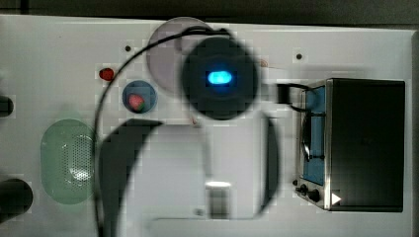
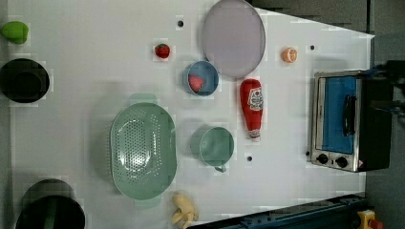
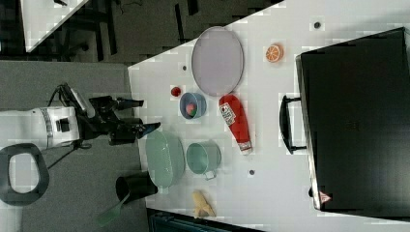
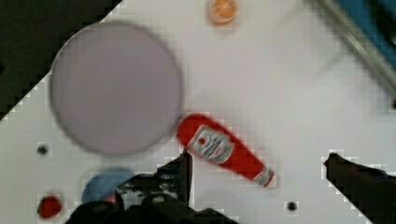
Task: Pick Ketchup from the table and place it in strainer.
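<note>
We see the ketchup bottle (image 2: 251,109) lying on its side on the white table (image 2: 95,71), untouched, with its white cap pointing toward the left view's bottom and its red base just below the rim of the big grey-lilac plate (image 2: 233,38). In the left view it rests between the small blue bowl (image 2: 202,78), which holds something pink, and the toaster oven (image 2: 341,119) at the left view's right, well apart from both. The pale green strainer (image 2: 142,150) sits empty toward the left view's lower left, with the round green cup (image 2: 216,146) just beside it, between the strainer and the bottle. A small red strawberry (image 2: 162,50) lies near the blue bowl, an orange slice (image 2: 289,55) sits past the plate, and a yellowish item (image 2: 184,211) lies near the strainer's lower end. In the right view the gripper (image 3: 140,116) hangs above the scene at the end of the white arm (image 3: 48,126), its two dark fingers spread apart and holding nothing. The wrist view agrees: one finger (image 4: 180,172) stands close to the bottle's (image 4: 224,149) red base and the other is well off past the cap, with the bottle lying across the gap between them, the fingers nearer the camera than the table. In the top view the arm's dark wrist (image 1: 220,79) with a blue light covers the bottle's spot.
</note>
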